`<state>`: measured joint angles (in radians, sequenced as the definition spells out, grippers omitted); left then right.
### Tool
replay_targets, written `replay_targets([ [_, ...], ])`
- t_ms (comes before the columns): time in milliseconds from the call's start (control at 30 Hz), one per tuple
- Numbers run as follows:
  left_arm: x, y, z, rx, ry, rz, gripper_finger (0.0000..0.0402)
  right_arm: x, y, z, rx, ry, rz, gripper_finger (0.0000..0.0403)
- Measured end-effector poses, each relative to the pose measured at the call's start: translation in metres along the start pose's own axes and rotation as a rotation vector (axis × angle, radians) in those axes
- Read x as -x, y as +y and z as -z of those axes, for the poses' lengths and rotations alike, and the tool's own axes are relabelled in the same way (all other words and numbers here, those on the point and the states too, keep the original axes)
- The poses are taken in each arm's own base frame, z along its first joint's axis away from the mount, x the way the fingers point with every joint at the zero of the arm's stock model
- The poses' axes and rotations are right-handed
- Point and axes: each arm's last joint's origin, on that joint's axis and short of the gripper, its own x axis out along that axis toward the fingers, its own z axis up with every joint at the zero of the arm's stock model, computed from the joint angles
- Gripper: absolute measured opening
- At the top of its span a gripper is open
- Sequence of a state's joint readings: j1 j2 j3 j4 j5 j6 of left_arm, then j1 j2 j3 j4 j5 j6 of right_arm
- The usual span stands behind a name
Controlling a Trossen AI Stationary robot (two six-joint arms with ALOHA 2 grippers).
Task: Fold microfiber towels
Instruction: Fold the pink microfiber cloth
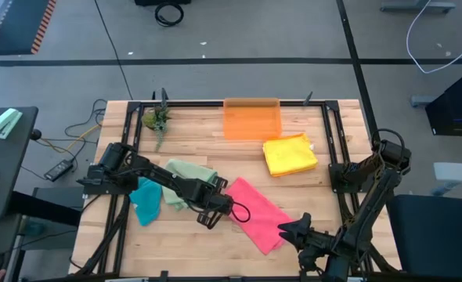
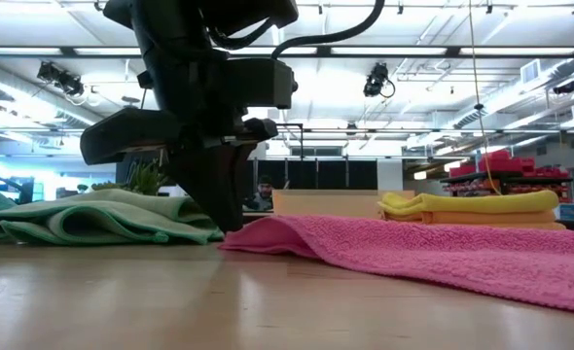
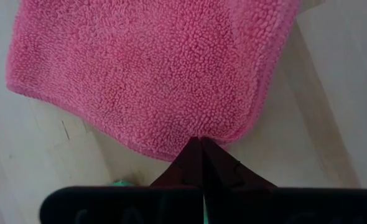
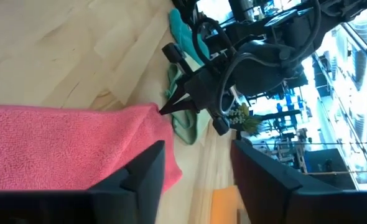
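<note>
A pink microfiber towel [image 1: 253, 211] lies flat on the table's near middle. My left gripper [image 1: 228, 205] is shut, with its tips at the towel's left end. My right gripper [image 4: 199, 168] is open at the towel's near right end [image 1: 272, 235], and bare wood shows between its fingers. A yellow towel [image 1: 290, 154] lies folded at the far right. A sage green towel [image 1: 189, 177] and a teal towel [image 1: 146, 200] lie bunched under the left arm. My left gripper's shut fingertips [image 3: 201, 149] rest on the hem of the pink towel's left end [image 3: 190, 138], close to a rounded corner [image 3: 249, 124]. The fingers slant down from the table's left side. The towel lies flat on the wood around them.
A translucent orange bin [image 1: 252, 119] stands at the far middle. A small green plant [image 1: 157, 119] is at the far left. A black frame [image 1: 331, 133] runs around the table. Bare wood lies between the pink towel and the bin.
</note>
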<state>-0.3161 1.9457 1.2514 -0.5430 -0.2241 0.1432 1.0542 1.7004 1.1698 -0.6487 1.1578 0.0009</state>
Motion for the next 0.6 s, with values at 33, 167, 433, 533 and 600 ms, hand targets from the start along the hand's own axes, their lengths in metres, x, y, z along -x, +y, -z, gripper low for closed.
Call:
replay_targets([
  [33,0.0000,0.0000,0.0000,0.000,0.000,0.000,0.0001,0.0000,0.0000,0.0000,0.005,0.000,-0.001,0.0138],
  [167,0.0000,0.0000,0.0000,0.000,0.000,0.000,0.0002,0.0009,0.0010,-0.0001,0.043,-0.003,-0.021,0.0028],
  [433,0.0000,0.0000,0.0000,0.000,0.000,0.000,0.0002,0.0006,0.0014,0.0000,0.044,-0.002,-0.041,0.0008],
  [533,0.0000,0.0000,0.0000,0.000,0.000,0.000,0.0002,0.0006,0.0015,0.0000,-0.013,-0.001,-0.043,0.0007],
  [600,0.0000,0.0000,0.0000,0.000,0.000,0.000,0.0002,-0.0004,0.0019,0.0000,-0.136,0.006,-0.071,0.0012],
])
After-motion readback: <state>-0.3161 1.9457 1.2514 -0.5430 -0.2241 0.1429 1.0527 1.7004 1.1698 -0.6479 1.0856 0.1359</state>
